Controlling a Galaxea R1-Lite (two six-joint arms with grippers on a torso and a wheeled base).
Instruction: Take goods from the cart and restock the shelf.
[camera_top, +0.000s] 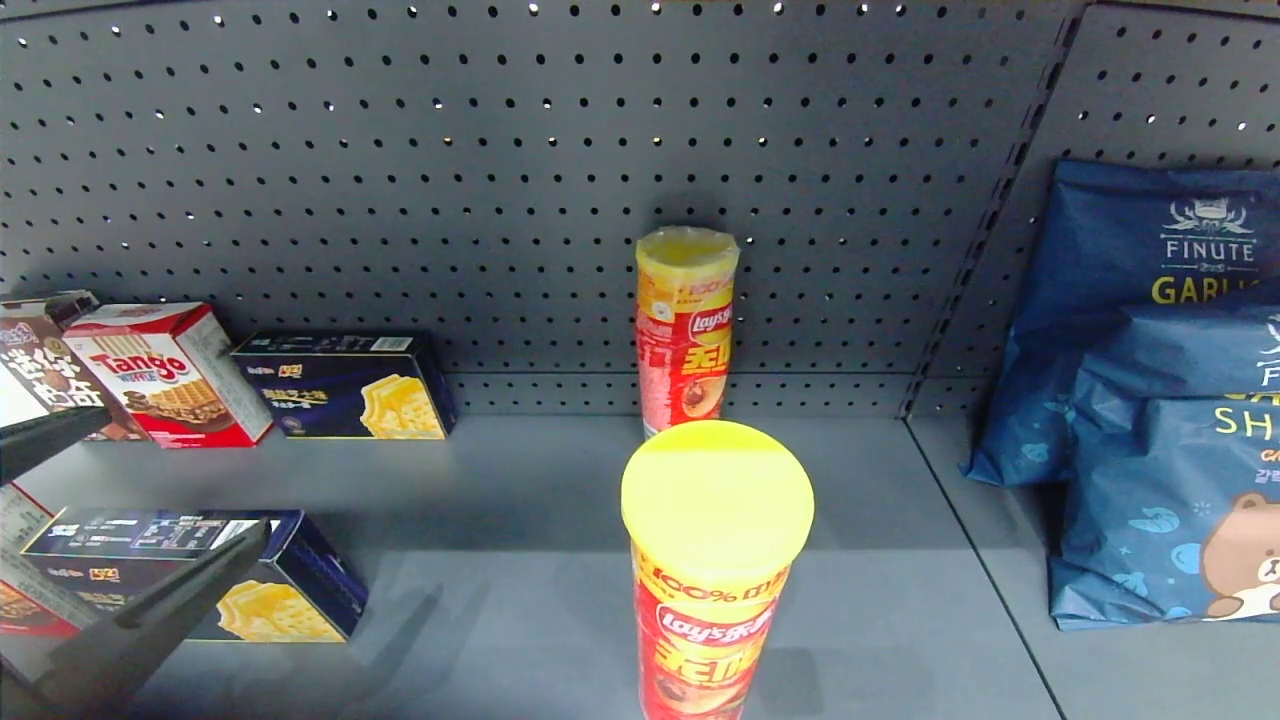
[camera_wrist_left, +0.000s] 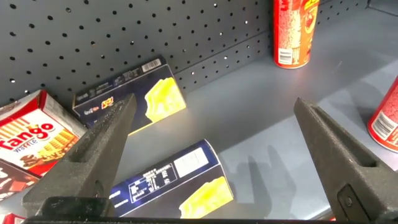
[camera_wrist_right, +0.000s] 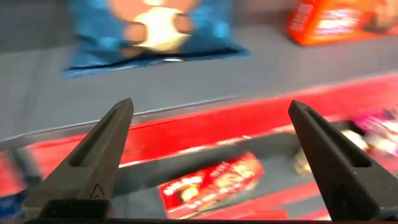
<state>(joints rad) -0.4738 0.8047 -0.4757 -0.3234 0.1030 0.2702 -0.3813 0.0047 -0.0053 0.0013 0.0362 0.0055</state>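
While parked over the near navy cracker box (camera_wrist_left: 168, 180), holds left gripper (camera_wrist_left: 212, 102) wide apart, empty | holds right gripper (camera_wrist_right: 210, 104) equally spread near red shelf edge (camera_wrist_right: 186, 134) | finds front chip can (camera_top: 715, 560) and back chip can (camera_top: 685, 340) upright mid-shelf.

A shop: a pegboard-backed shelf (camera_top: 520, 500) holds boxed wafers (camera_top: 345, 385), 2 crisp tubes (camera_top: 686, 335) and blue snack bags (camera_top: 1130, 300).

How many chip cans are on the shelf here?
2. The rear chip can stands upright at the back by the pegboard; the front chip can stands upright nearer the front of the shelf, in line with it. More could sit outside the view.
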